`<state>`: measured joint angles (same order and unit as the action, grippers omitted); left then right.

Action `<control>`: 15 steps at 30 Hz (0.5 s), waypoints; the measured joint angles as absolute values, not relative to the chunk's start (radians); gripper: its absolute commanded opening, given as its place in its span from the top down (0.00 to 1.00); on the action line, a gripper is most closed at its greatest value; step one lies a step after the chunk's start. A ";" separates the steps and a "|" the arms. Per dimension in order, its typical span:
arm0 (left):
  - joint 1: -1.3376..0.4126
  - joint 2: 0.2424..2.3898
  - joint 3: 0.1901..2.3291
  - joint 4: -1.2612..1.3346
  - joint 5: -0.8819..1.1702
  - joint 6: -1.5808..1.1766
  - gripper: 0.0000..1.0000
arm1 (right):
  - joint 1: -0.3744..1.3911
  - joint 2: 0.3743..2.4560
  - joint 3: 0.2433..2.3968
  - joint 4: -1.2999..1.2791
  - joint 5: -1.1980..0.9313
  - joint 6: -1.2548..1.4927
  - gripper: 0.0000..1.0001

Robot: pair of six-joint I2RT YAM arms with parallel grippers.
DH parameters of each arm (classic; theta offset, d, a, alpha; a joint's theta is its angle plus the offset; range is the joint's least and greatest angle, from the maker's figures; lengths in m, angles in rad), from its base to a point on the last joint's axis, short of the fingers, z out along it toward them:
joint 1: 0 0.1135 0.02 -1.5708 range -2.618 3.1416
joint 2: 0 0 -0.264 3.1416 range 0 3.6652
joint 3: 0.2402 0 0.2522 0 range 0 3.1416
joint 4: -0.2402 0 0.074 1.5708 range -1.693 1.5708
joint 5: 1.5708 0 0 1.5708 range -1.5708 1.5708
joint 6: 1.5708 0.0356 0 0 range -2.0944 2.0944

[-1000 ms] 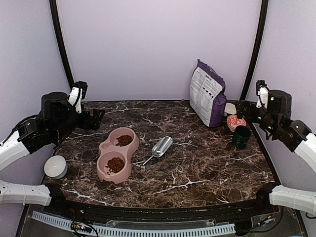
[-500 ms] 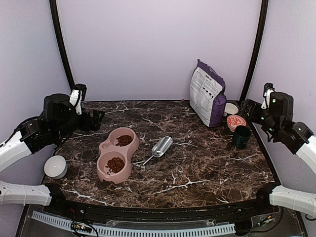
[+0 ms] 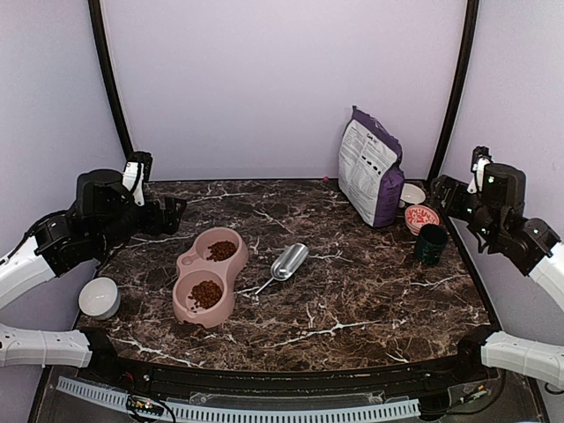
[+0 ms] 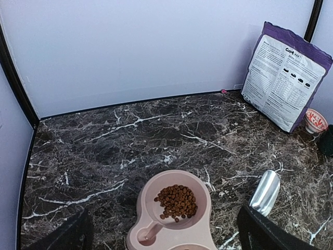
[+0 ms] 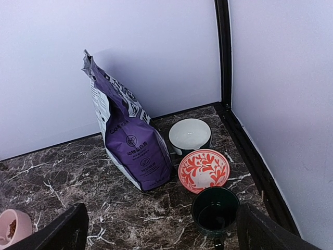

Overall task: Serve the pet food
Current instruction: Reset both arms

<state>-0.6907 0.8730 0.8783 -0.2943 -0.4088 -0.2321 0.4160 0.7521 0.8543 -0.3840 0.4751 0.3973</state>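
Kibble (image 3: 205, 293) sits in both wells of the pink double bowl (image 3: 179, 307); the metal scoop (image 3: 289, 262) lies just beside it on the marble table (image 3: 370, 291), nobody holding it; the purple bag (image 3: 370, 167) stands upright, back right; left gripper (image 3: 169, 211) and right gripper (image 3: 441, 190) hang at the table's sides, fingers spread wide, empty; looks served to me, barring a top-up.

pink bowl (image 3: 187, 261), reddish-brown kibble (image 3: 206, 293), purple-white bag (image 3: 370, 172)
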 measured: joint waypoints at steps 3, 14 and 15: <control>-0.691 0.871 0.871 -0.294 -0.405 -0.240 0.01 | 0.416 0.762 0.855 -0.382 0.476 0.392 0.00; -0.691 0.863 0.867 -0.294 -0.403 -0.248 0.01 | 0.416 0.771 0.855 -0.357 0.475 0.376 0.00; -0.691 0.862 0.867 -0.294 -0.403 -0.248 0.01 | 0.416 0.771 0.855 -0.354 0.475 0.375 0.00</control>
